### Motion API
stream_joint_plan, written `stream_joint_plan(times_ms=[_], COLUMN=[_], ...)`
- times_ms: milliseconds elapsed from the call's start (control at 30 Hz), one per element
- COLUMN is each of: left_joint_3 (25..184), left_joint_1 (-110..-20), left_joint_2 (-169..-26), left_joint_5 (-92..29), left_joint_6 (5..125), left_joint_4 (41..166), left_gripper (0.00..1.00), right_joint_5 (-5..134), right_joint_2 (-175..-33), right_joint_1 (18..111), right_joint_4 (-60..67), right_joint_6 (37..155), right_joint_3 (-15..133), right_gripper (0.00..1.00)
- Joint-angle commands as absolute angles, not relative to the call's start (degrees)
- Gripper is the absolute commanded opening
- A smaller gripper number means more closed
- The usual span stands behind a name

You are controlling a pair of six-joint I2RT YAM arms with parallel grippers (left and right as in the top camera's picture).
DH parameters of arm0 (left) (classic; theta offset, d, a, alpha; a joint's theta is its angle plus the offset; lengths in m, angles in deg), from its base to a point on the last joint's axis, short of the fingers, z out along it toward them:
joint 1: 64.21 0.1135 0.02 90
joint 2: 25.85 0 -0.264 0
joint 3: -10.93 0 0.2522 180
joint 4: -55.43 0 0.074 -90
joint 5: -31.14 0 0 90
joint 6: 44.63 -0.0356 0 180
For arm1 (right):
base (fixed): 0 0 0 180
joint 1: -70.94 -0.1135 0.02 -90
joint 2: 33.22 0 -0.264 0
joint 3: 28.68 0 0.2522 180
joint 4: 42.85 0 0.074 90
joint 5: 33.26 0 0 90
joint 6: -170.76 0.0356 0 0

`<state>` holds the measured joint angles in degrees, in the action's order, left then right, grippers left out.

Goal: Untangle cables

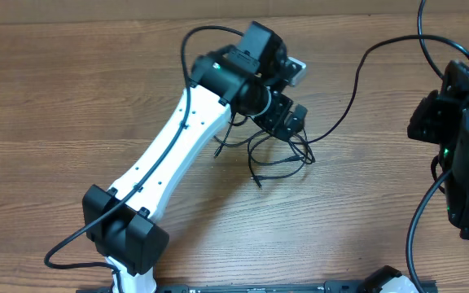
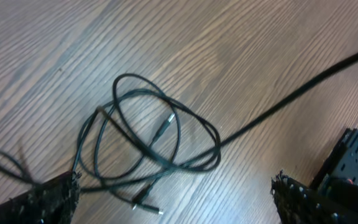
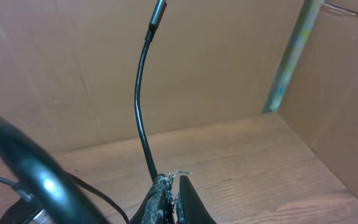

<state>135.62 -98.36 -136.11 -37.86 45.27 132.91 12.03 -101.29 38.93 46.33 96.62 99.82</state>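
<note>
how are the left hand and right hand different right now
The left hand is open, its fingers wide apart; the right hand is shut. The left hand holds nothing and hangs above the tangled cables; the right hand pinches one cable, whose plug end sticks upward. Both are black with rough tips.

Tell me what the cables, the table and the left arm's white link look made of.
Cables: black, flexible jacket, likely rubber or plastic, faint sheen; they curl in loose loops. Plug tips look silver, probably metal. Table: matte brown wood or wood-print laminate; grain streaks show, which one is unclear. White link: smooth, hard shell, plastic or painted metal.
</note>
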Motion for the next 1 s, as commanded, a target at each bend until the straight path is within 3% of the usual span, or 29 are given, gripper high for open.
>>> stream_joint_plan(times_ms=[0,967], left_joint_3=[131.93,130.82], left_joint_1=[-97.99,-98.08], left_joint_2=[-137.29,-144.13], left_joint_5=[-38.43,-33.78], left_joint_6=[48.90,55.83], left_joint_4=[130.11,125.57], left_gripper=[1.00,1.00], right_joint_5=[10.31,14.88], right_joint_2=[-100.42,-100.42], right_joint_1=[38.87,38.87], right_joint_4=[48.23,53.37], right_joint_6=[99.94,103.52], right_joint_3=[100.39,100.28], right_gripper=[0.04,0.04])
